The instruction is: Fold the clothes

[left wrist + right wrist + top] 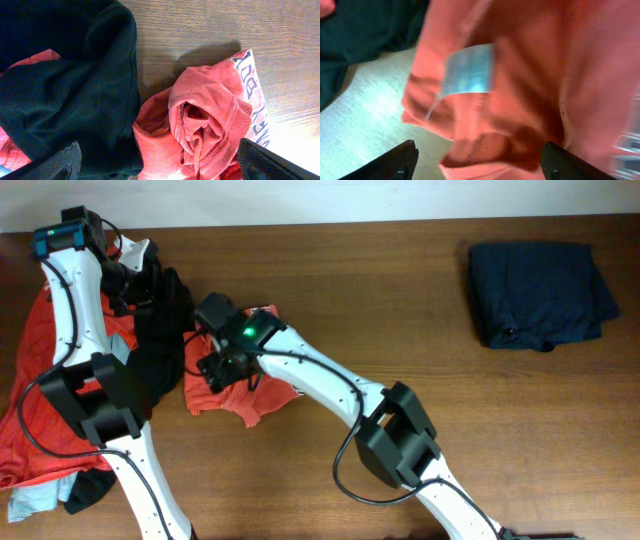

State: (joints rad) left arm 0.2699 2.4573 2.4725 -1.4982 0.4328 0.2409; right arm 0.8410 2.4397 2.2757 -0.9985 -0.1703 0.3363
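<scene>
Right wrist: orange-red T-shirt (530, 75) sits unclamped between wide-spread fingers (395, 162) of the right gripper (477, 150); left gripper (156, 150) likewise wide, empty.

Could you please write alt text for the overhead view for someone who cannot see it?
On a wooden table, the right gripper is over a crumpled orange-red T-shirt, beside a heap of orange-red and black clothes at left where the left arm reaches. A folded navy garment lies apart at top right.

Wooden counter (400, 300). Left edge: heap of orange-red and black garments (30, 420). Centre-left: 1 crumpled orange-red shirt (240, 402). Far right corner: 1 folded navy piece (540, 295).
</scene>
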